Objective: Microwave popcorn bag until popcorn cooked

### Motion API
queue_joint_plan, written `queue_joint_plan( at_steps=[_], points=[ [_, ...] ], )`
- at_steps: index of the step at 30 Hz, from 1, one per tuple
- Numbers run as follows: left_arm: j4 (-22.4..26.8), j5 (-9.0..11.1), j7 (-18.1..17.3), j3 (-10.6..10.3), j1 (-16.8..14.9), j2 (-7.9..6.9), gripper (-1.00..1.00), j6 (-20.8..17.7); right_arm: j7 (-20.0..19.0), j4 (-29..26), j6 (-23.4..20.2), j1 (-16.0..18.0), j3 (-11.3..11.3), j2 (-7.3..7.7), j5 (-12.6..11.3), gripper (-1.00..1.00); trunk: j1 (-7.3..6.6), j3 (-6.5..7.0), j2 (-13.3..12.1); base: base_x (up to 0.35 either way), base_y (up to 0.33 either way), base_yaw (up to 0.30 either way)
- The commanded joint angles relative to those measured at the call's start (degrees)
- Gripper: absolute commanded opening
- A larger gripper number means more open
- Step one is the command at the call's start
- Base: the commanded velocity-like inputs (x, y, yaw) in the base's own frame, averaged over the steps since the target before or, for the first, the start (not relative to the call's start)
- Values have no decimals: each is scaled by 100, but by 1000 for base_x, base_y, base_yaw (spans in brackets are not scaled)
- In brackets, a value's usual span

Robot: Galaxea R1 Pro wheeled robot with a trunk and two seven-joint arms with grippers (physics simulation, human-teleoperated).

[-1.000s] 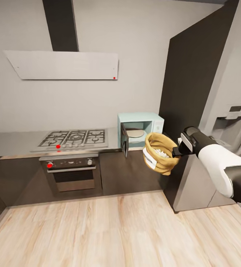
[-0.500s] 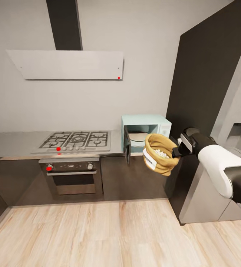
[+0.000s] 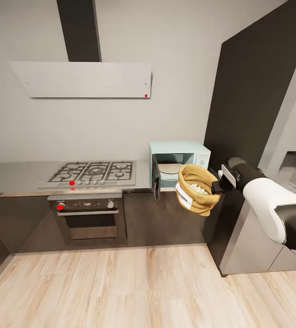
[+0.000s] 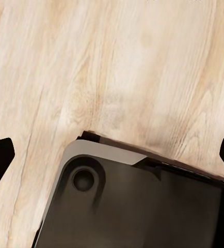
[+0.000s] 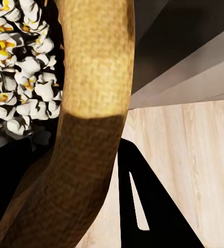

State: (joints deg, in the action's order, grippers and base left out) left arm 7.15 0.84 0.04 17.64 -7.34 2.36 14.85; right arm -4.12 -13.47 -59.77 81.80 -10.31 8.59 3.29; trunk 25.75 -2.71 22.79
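Note:
My right gripper [image 3: 216,186] is shut on the rolled rim of the popcorn bag [image 3: 194,190], a tan sack with a white label, tilted in the air in front of the dark cabinets. White puffed popcorn [image 3: 197,187] lies inside it; the right wrist view shows the bag rim [image 5: 94,77] close up over the popcorn [image 5: 19,67], white with yellow specks. Just behind the bag stands the mint-blue microwave [image 3: 186,152] on the countertop [image 3: 11,175], its dark door [image 3: 156,182] swung open. My left gripper [image 4: 112,155] is open over the wooden floor.
A gas hob [image 3: 93,172] sits in the countertop above a built-in oven [image 3: 88,214], with a range hood [image 3: 82,79] over them. A tall dark cabinet [image 3: 252,91] stands right of the microwave. My own dark base [image 4: 138,206] shows below the left gripper.
The head camera has moved over the first half second, shifting the kitchen slightly in the picture. The bag stays held in my right gripper; since then nothing has visibly changed.

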Motion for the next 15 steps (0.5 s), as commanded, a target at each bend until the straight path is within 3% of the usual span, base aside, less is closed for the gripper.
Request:
queue_joint_plan(
  at_steps=[1,8,15],
  points=[
    [-3,11,2,12,-5,2,100,17,-46,2,-23,4,-29,3,31,-100,4,-13,13,92,0,0],
    [-4,13,4,22,-13,2,100,17,-50,162,-23,2,-36,-4,31,-100,4,-13,13,287,0,0],
    [-3,13,3,18,-9,2,100,17,-54,334,-23,2,-35,-5,20,-100,4,-13,13,118,0,0]
  ],
)
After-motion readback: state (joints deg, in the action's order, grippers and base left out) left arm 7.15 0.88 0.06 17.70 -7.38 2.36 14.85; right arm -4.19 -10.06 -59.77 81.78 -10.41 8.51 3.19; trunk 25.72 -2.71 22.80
